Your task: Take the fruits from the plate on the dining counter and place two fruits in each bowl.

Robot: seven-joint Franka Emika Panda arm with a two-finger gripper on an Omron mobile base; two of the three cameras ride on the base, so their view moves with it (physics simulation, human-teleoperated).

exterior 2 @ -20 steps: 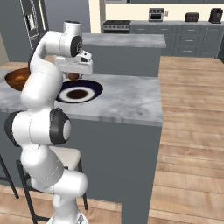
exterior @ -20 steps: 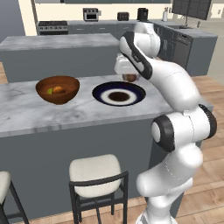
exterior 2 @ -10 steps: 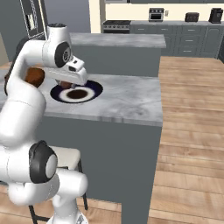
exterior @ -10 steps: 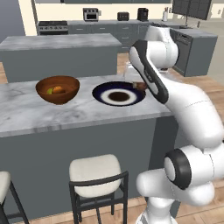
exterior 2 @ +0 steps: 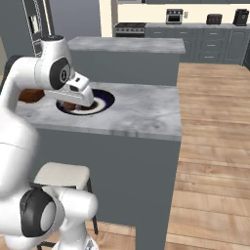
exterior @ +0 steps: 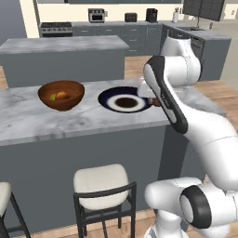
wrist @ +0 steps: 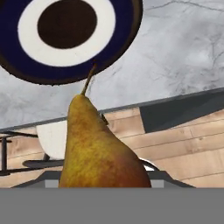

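In the hand view, the tool is clenched on a golden-brown pear with a thin stem point(wrist: 98, 153), which rises from the bottom edge and points its stem toward 12 o'clock. The tool's own tips are hidden behind the fruit. Just beyond the stem tip lies the wide, flat round plate with a dark navy rim, white inner ring and dark centre point(wrist: 17, 65), with nothing lying on the part that shows. It rests on the grey-white veined marble tabletop point(wrist: 175, 57), whose edge runs across the view below the plate; past that edge the wooden plank floor point(wrist: 188, 148) and a pale cushioned stool point(wrist: 52, 140) are seen.

From the left base view, the nearest thing is the cream-seated stool with a dark frame point(exterior: 103, 183), standing in front of the dark grey base of the counter. Above it, on the tabletop point(exterior: 69, 123), the plate point(exterior: 108, 98) sits at the middle, and the arm's wrist hangs at the plate's 3 o'clock edge, with a bit of the brown pear point(exterior: 157, 102) showing beneath it. At the plate's 9 o'clock, near but apart, stands the deep round glossy reddish-brown wooden bowl point(exterior: 51, 100), holding a green fruit point(exterior: 53, 96) and an orange fruit point(exterior: 64, 95) side by side.

Farther back, a second marble-topped island point(exterior: 65, 44) crosses the room.
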